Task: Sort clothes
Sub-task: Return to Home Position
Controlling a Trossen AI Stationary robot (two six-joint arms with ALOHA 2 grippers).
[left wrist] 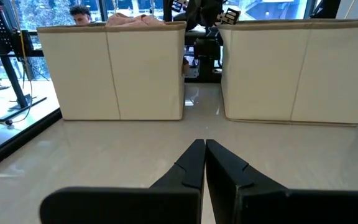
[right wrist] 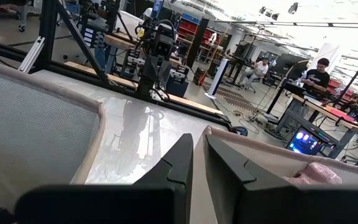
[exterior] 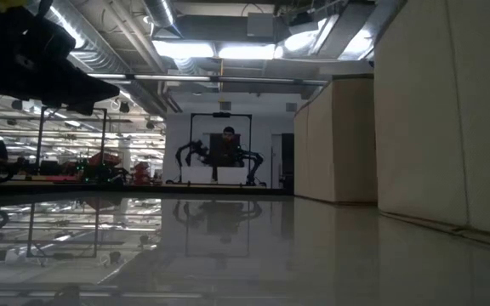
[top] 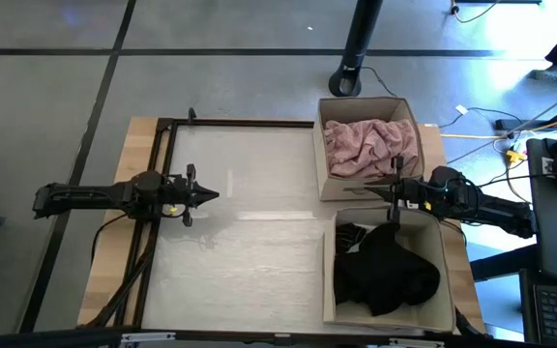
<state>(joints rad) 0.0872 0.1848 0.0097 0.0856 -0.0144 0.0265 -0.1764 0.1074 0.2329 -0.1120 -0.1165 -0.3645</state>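
A pink piece [top: 367, 145] lies in the far beige box [top: 321, 155]; its top also shows over that box's wall in the left wrist view [left wrist: 135, 20]. Black pieces [top: 385, 275] lie heaped in the near beige box [top: 329, 280]. My right gripper [top: 392, 198] is slightly open and empty above the place where the two boxes meet; the pink piece shows beside it in the right wrist view [right wrist: 319, 174]. My left gripper [top: 211, 196] is shut and empty over the table's left half, pointing at the boxes [left wrist: 120, 68]. The plaid shirt, the navy piece and the socks are out of view.
The white table top [top: 249, 242] lies between my left gripper and the boxes. A black frame [top: 240, 123] runs along the table's far and left edges. In the low view the box walls [exterior: 415, 110] fill the right side. People show in the room beyond.
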